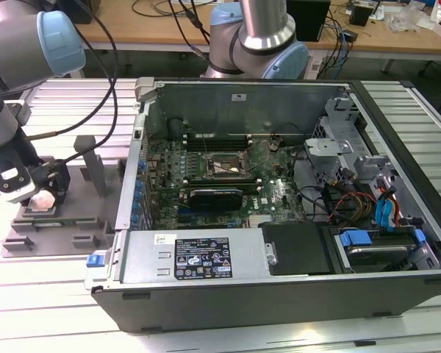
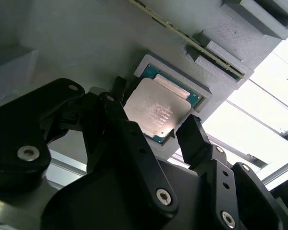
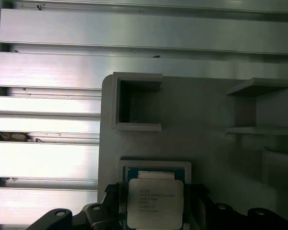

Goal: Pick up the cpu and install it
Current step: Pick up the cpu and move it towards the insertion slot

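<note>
Second wrist view shows my tool (image 2: 153,109) open around the cpu (image 2: 152,114), which lies flat in a pocket of the gray tray (image 2: 86,38)

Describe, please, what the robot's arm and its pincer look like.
The arm has silver-grey tubular links with light-blue joint caps, and black cables trail beside it. The pincer is matte black, built of angular plates fastened with silver screw heads, and ends in two narrow black fingers.
</note>
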`<action>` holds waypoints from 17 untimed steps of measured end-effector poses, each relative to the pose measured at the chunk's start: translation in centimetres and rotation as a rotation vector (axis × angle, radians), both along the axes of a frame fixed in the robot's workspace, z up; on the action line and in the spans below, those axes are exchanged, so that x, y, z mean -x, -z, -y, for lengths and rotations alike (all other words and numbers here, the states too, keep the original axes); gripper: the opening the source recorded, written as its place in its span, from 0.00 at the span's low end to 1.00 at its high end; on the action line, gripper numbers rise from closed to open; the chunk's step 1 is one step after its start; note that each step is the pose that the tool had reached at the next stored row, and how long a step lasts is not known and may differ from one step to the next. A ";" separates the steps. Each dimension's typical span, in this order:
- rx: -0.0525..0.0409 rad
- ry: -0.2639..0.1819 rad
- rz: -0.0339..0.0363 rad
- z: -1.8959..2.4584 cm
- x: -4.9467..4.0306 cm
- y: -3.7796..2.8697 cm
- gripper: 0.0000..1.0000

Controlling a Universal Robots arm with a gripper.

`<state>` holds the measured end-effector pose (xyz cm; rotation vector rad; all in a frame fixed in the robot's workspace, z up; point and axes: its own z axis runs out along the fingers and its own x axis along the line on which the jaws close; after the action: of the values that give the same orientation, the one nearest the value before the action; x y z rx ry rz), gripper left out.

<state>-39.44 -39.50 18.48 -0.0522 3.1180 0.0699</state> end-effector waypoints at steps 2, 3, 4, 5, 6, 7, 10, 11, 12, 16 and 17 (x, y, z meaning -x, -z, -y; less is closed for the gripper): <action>0.0000 0.000 0.0000 0.00 0.01 0.00 0.69; 0.0001 0.000 0.0000 0.00 0.01 0.00 0.69; 0.0001 0.000 0.0000 0.00 0.01 0.00 0.69; 0.0002 0.000 0.0001 0.00 0.02 0.00 0.69; 0.0002 0.000 0.0000 0.00 0.02 0.00 0.69; 0.0002 0.000 0.0000 0.00 0.03 0.00 0.68; 0.0002 0.000 0.0001 0.00 0.04 -0.09 0.61; 0.0001 0.000 0.0001 0.00 0.04 -0.09 0.61; 0.0001 0.000 0.0001 0.00 0.04 -0.09 0.61; 0.0002 0.000 0.0000 0.00 0.04 -0.14 0.61; 0.0002 0.000 0.0000 0.00 0.04 -0.15 0.61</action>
<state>-39.48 -39.50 18.63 -0.0522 3.1180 0.0696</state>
